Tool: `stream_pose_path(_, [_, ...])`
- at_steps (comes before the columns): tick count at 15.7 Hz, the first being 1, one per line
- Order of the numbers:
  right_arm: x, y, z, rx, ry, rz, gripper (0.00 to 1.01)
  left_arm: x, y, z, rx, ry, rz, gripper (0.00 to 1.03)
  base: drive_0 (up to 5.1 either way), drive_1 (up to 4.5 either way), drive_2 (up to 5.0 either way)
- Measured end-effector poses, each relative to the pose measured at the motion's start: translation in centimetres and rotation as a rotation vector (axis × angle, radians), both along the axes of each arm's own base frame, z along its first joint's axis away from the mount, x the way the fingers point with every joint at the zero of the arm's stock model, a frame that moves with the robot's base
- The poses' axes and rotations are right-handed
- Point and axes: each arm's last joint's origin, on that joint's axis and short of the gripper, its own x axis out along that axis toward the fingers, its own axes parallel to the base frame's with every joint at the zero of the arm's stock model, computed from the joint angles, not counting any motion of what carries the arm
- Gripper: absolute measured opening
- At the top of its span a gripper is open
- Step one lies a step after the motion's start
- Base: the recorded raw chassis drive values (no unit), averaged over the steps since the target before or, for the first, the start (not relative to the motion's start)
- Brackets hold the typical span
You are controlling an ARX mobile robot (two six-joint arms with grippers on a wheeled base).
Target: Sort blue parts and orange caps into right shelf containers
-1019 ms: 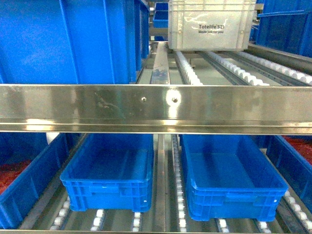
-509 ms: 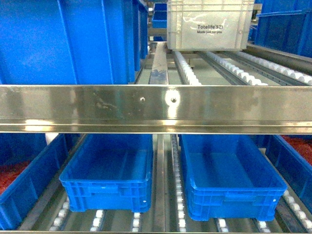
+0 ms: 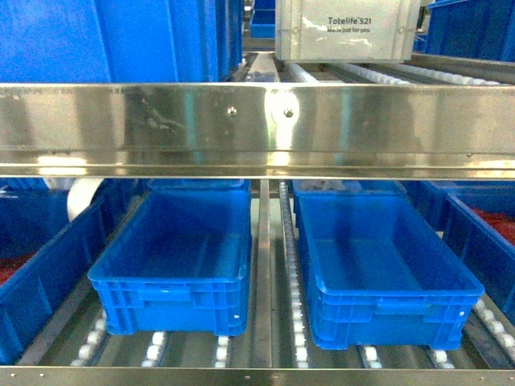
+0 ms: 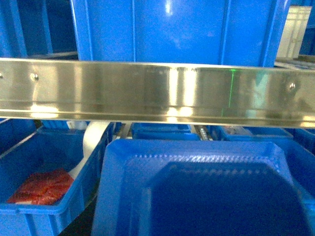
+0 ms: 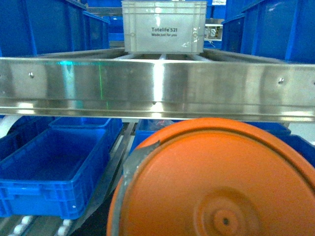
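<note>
orange disc and blue tray at the shelf front

orange filled the lower half of the right wrist view: a large round orange cap (image 5: pixel 216 191), smooth and glossy, with a raised rim, a shallow central boss and a small hole at its middle. a grey edge ran along its left side. it sat right under the camera, in front of the steel shelf rail (image 5: pixel 157 88); no printed digits showed on it. the right fingers were hidden, so whether they clamped the cap could not be told.

in the left wrist view a dark blue tray-like part (image 4: pixel 211 191) with a paler rounded rim took up the foreground, below the same rail; the left fingers were not seen either.

on the lower roller level, in the head view, two bright-blue crates stood side by side: the left crate (image 3: pixel 173 277) and the right crate (image 3: pixel 386 285), ribbed, thick-rimmed, apart from each other with a metal divider between. a bin at far left held red pieces (image 4: pixel 42 187). above, a grey tote (image 3: pixel 348 30) rested on the upper rollers.
</note>
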Motion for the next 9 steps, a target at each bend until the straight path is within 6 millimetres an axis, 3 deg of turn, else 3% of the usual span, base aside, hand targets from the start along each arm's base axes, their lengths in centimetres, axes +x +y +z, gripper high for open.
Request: stream_pose_path(9, [0.00,0.00,-0.01,0.000,0.001,-0.001,0.43,0.00,0.00,-0.03,0.000,0.003,-0.001,0.42,0.0,0.00,0.0])
